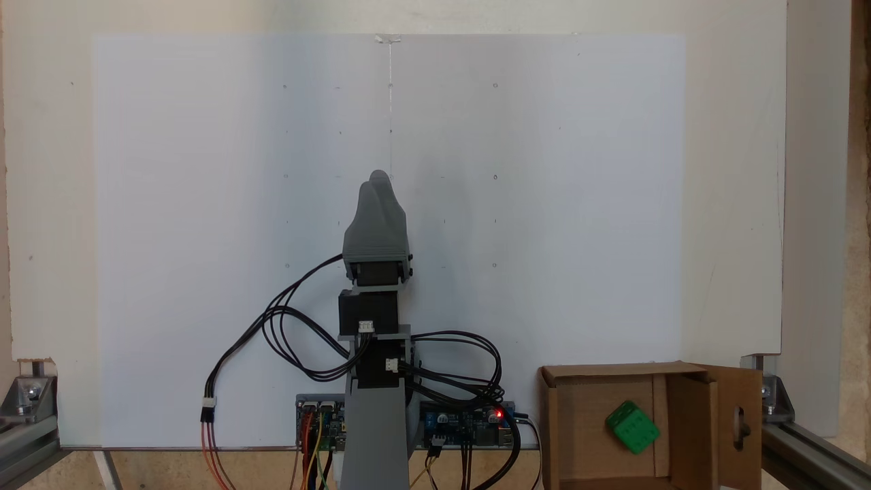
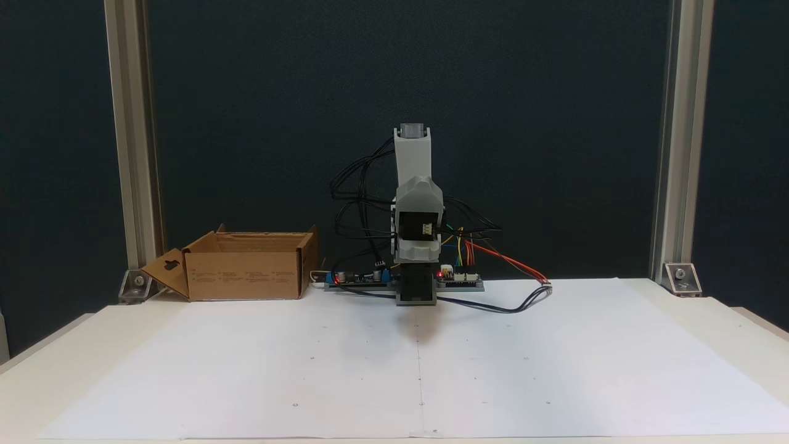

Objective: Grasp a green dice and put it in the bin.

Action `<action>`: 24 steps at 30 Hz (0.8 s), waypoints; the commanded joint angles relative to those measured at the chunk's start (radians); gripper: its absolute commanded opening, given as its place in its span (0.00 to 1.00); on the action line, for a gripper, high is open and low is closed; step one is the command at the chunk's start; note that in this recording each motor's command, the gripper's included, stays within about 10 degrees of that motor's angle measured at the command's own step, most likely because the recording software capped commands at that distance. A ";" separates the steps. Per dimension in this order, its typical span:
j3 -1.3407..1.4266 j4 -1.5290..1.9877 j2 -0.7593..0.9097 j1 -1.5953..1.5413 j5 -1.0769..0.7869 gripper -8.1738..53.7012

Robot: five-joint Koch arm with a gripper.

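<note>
Resting inside the bin [image 1: 565, 422] at the worktop's corner, the green dice [image 1: 633, 427] needs nothing further; jaws partly open, empty.

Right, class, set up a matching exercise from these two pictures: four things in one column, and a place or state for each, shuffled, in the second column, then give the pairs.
Things:
1. green dice
2. bin
3. gripper
4. red light

Places or states:
A. glowing on a circuit board at the arm's base
B. lying inside the cardboard box
C. above the white sheet, holding nothing, jaws partly open
D. at the table edge beside the arm's base, flaps open

Pairs: 1-B, 2-D, 3-C, 4-A
</note>
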 commanded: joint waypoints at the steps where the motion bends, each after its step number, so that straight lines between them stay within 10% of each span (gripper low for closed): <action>1: 0.052 -0.071 0.107 -0.011 0.018 0.85; 24: 0.052 -0.005 0.104 -0.015 0.018 0.85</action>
